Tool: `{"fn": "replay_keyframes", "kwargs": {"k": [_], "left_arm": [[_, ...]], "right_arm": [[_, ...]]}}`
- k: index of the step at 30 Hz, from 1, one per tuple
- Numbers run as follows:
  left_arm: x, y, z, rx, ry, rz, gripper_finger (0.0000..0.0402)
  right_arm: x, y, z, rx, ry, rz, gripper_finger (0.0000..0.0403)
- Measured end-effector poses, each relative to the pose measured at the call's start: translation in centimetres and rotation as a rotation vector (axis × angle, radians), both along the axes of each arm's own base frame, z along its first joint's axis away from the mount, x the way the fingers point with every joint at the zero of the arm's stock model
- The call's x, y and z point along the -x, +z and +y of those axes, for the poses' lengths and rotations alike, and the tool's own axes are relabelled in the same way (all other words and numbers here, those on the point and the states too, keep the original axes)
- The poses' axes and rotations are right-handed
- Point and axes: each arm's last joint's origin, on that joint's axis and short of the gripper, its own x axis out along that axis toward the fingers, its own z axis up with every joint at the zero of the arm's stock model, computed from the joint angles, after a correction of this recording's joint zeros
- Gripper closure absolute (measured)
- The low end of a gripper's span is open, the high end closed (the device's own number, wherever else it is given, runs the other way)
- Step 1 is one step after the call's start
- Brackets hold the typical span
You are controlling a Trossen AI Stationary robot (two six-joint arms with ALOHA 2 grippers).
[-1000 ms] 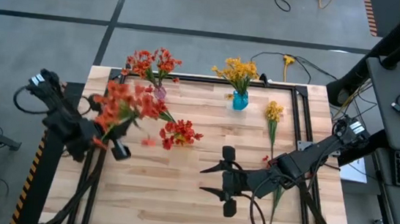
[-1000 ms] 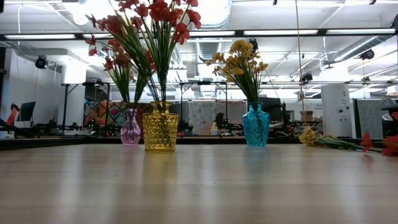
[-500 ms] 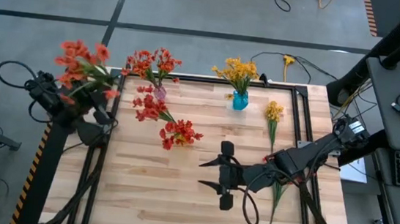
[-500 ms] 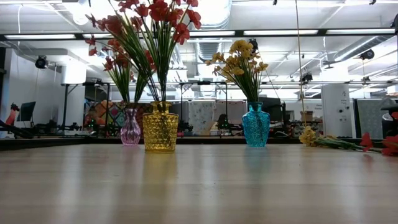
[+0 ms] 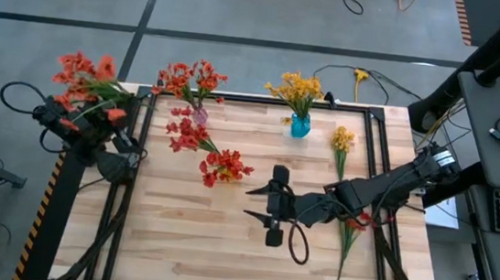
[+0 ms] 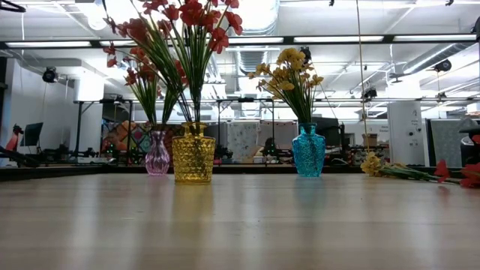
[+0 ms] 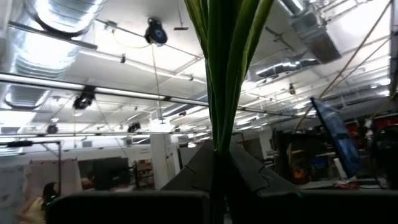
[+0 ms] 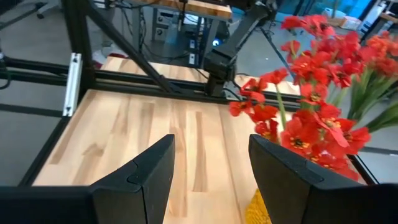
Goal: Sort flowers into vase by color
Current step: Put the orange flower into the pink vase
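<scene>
No brand, label or writing can be read anywhere. The wooden table [image 5: 221, 248] is pale planks with a dark frame. Taking the yellow vase [image 6: 193, 158] of faceted glass as landmark: it holds red-orange flowers [image 5: 224, 166], and from above the blossoms hide the vase itself. Behind it stand a small pink vase [image 6: 157, 156] with red sprigs and, off to the side, a turquoise vase [image 5: 300, 126] with yellow flowers [image 5: 297, 88]. A red sprig [image 5: 186, 132] in the yellow vase leans toward the pink one; a yellow sprig [image 5: 343, 142] lies flat beyond the turquoise vase. The left gripper [image 5: 94, 132], well away from the yellow vase past the table's edge, is clenched on a bunch of red flowers [image 5: 85, 83]; its wrist view shows only green stems [image 7: 225, 74]. The right gripper [image 5: 268, 206] hovers near the yellow vase, fingers [image 8: 146, 171] parted, holding nothing
</scene>
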Motion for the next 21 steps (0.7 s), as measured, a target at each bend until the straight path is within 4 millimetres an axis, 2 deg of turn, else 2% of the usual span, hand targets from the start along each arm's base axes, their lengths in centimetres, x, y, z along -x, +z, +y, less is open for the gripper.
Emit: {"fn": "replay_keyframes", "kwargs": {"k": [12,21], "left_arm": [[-3.3,-0.9,1.4,0.101,0.239,0.048,0.0400],[-4.7,-0.9,3.4,0.136,0.264,0.163,0.0400]], "right_arm": [[-0.2,0.0,-0.5,-0.013,-0.014,-0.005,0.0204],[-0.2,-0.2,-0.5,-0.004,-0.012,0.008,0.0204]]}}
